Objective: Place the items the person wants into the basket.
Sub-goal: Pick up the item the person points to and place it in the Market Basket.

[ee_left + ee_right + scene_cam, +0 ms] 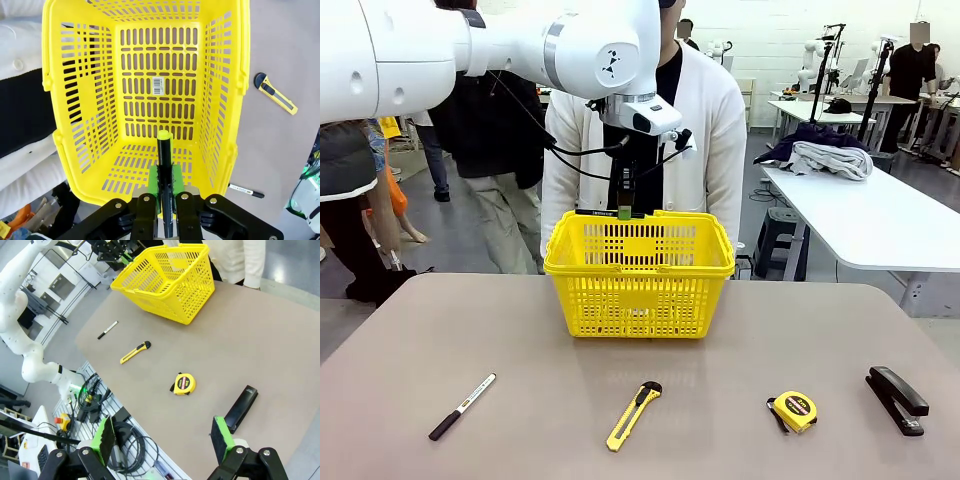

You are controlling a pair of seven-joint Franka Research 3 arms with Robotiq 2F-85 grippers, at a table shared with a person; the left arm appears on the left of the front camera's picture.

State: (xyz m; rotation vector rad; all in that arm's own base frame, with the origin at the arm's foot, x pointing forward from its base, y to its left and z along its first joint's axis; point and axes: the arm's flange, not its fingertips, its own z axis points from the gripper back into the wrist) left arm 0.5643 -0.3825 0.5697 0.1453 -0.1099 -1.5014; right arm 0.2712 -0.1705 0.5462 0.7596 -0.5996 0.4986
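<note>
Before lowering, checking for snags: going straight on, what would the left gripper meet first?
Probably the basket, its floor or nearest wall; depth unclear. The left gripper, shut on the pen, points into its open top.

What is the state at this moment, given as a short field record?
Left fingers: shut on thin black pen with yellow-green end, held above the bright yellow slotted plastic basket
Right fingers: open, holding nothing
On grey table: yellow utility knife, yellow-and-black tape measure, white-barrelled black-capped marker, black stapler
Person: stands behind basket, white cardigan
</note>
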